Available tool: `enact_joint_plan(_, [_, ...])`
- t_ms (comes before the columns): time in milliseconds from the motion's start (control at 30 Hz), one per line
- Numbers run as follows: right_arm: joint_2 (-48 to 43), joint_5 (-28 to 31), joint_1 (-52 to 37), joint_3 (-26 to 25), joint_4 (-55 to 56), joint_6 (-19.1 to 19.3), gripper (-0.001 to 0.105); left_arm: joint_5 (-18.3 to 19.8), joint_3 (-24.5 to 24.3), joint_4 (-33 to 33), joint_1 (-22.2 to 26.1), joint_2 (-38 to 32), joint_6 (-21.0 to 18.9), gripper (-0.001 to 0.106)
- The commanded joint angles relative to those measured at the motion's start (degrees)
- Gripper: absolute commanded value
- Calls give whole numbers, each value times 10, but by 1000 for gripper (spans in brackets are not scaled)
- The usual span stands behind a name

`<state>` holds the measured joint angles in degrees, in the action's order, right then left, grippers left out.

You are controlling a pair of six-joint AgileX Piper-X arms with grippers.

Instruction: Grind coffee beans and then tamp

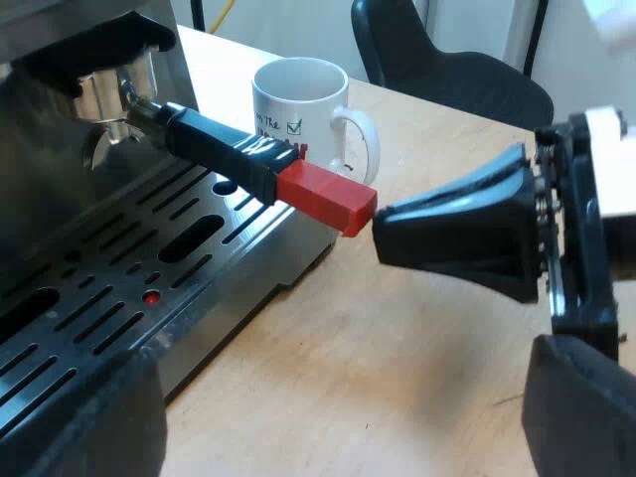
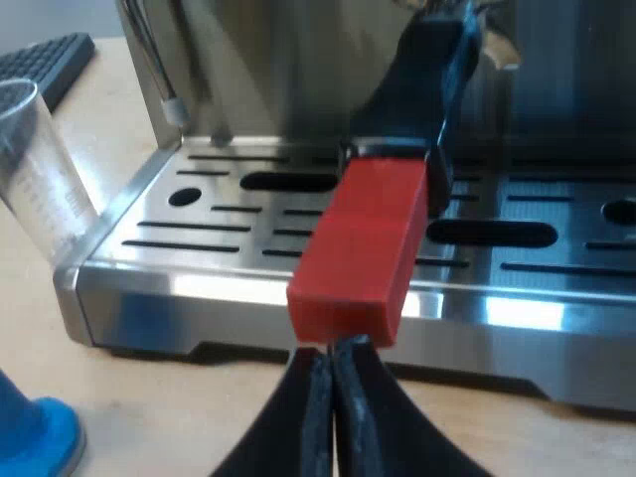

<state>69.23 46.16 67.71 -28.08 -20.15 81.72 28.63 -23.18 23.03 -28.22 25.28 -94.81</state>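
The metal holder is locked into the espresso machine's front, and its dark handle reaches out over the drip tray and ends in red. My right gripper is shut with nothing in it, its tips just under the handle's red end. From the left wrist it appears as a black wedge touching that red tip. My left gripper is open over the table by the drip tray, holding nothing. A white mug stands beyond the handle.
A measuring glass stands beside the drip tray's corner, with a blue tamper on the table close by. A steam wand hangs above that corner. A keyboard and a dark chair lie farther off.
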Motion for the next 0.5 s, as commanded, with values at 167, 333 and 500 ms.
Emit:
enact_joint_plan(167, [7, 32, -2, 0, -33, 16, 0, 3, 0, -6, -2, 2, -2, 74])
enact_joint_plan(333, [7, 33, -2, 0, -37, 31, 0, 3, 0, -6, -2, 2, -2, 74])
enact_joint_plan(500, [7, 64, -2, 0, -62, 33, 0, 3, 0, -6, -2, 2, -2, 74])
